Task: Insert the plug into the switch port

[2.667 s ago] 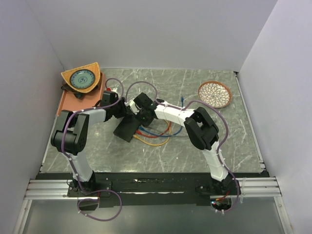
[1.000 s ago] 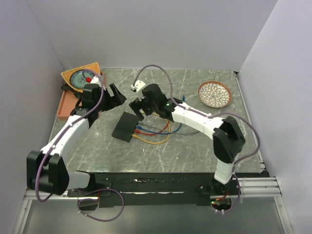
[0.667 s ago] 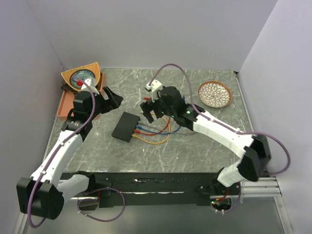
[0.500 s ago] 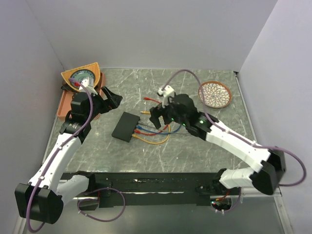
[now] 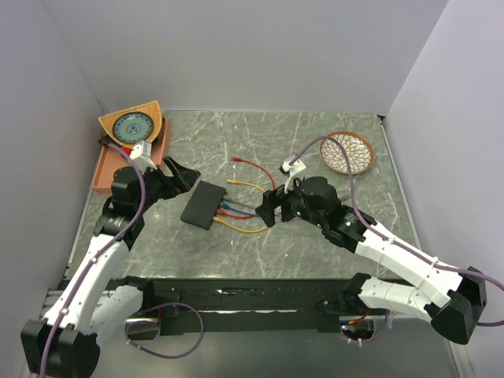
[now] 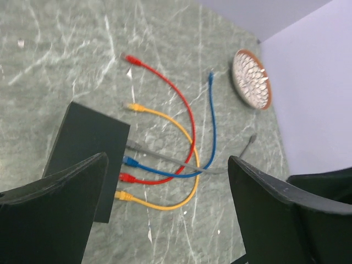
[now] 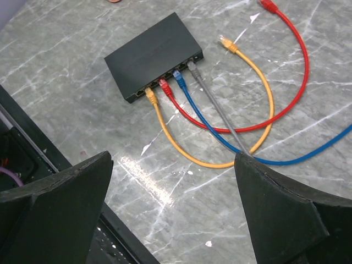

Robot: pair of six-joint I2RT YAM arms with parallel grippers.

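Observation:
The black switch box (image 5: 203, 204) lies flat left of centre on the table, also clear in the right wrist view (image 7: 154, 55). Its port row (image 7: 168, 82) holds a yellow (image 7: 149, 93), a red (image 7: 163, 83), a blue (image 7: 177, 74) and a grey plug (image 7: 191, 65). The cables' free plugs lie loose on the table: red (image 6: 127, 57), yellow (image 6: 133, 106), blue (image 6: 210, 77), grey (image 6: 252, 139). My left gripper (image 5: 186, 175) (image 6: 167, 159) hovers open just left of the box, holding nothing. Over the cables, my right gripper (image 5: 268, 213) (image 7: 173, 157) hangs open and empty.
An orange tray (image 5: 103, 169) sits at the far left with a patterned plate (image 5: 131, 126) on a stand behind it. A patterned bowl (image 5: 347, 151) rests at the far right. Cable loops (image 5: 252, 224) spread right of the box. A black rail (image 5: 260, 287) runs along the near edge.
Both arms have risen from over the switch, the right one swinging right. The red and yellow free ends, hidden before, now show.

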